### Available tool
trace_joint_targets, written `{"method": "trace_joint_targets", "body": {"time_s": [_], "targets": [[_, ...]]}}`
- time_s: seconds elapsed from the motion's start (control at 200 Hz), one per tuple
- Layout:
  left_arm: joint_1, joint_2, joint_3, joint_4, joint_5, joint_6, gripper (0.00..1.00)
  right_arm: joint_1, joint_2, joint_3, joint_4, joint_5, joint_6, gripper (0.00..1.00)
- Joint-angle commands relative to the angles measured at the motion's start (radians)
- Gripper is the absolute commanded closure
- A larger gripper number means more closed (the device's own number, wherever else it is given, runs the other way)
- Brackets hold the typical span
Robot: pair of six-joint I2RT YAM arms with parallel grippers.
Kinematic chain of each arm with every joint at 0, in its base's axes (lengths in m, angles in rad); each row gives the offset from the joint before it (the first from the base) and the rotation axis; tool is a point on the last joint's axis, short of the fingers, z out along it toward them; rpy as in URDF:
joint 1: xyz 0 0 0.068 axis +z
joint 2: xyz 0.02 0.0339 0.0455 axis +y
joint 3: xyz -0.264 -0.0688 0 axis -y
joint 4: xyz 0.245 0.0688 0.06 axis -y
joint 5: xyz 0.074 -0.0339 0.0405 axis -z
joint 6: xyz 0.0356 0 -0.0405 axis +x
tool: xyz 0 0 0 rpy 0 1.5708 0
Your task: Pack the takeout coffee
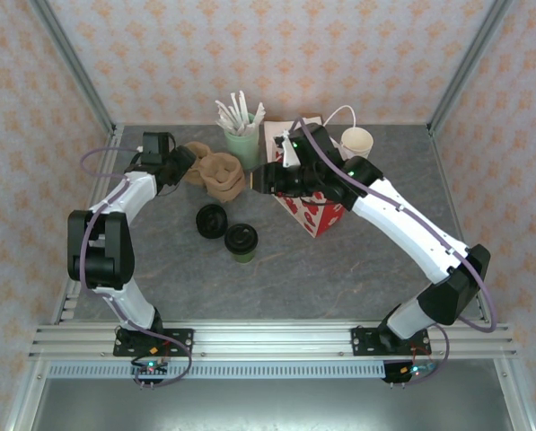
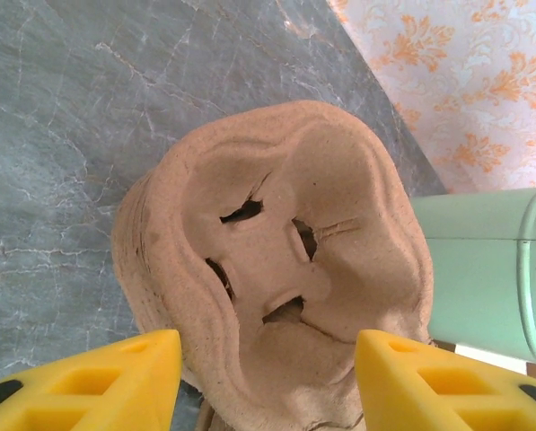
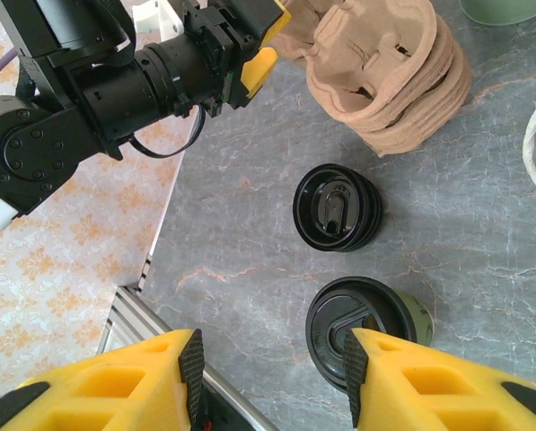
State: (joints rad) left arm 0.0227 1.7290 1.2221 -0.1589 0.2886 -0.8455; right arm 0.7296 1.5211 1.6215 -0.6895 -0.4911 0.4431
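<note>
Takeout coffee [image 1: 241,241] standing upright on the grey table [image 1: 339,269], near the middle. Small and dark green, with a round black lid on top. Just beside it, up and to the left from the top camera, a pile of black lids [image 1: 211,220], close but not touching.

Farther back, a pile of brown cup trays [image 1: 221,175]. Behind those, a pale mint cup [image 1: 242,144] full of white sticks. Off to the right, a red-and-white bag [image 1: 314,214], much taller than the coffee, with a stack of open cups [image 1: 357,141] behind it by the back wall.

Right gripper [image 3: 272,368] up off the table, looking down at the coffee. Yellow fingers spread apart, nothing between them, not touching the cup.

Left gripper [image 2: 268,359] over at the brown cup trays, one yellow finger on each side of the top tray's near edge. Cannot tell if squeezing the tray or only close to it.
</note>
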Motion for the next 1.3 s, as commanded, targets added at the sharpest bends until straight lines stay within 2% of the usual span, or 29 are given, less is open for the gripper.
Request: {"method": "trace_joint_targets", "body": {"time_s": [0.0,0.876,1.296], "targets": [[0.016,0.020,-0.007,0.037,-0.004,-0.032,0.46,-0.006,-0.016,0.034,-0.013,-0.007,-0.016,0.52],[0.019,0.025,-0.079,0.162,0.044,-0.112,0.64,-0.006,-0.017,0.008,0.005,-0.014,-0.010,0.52],[0.019,-0.021,-0.070,0.106,0.008,-0.077,0.59,-0.006,-0.022,-0.005,0.014,-0.020,-0.003,0.52]]}}
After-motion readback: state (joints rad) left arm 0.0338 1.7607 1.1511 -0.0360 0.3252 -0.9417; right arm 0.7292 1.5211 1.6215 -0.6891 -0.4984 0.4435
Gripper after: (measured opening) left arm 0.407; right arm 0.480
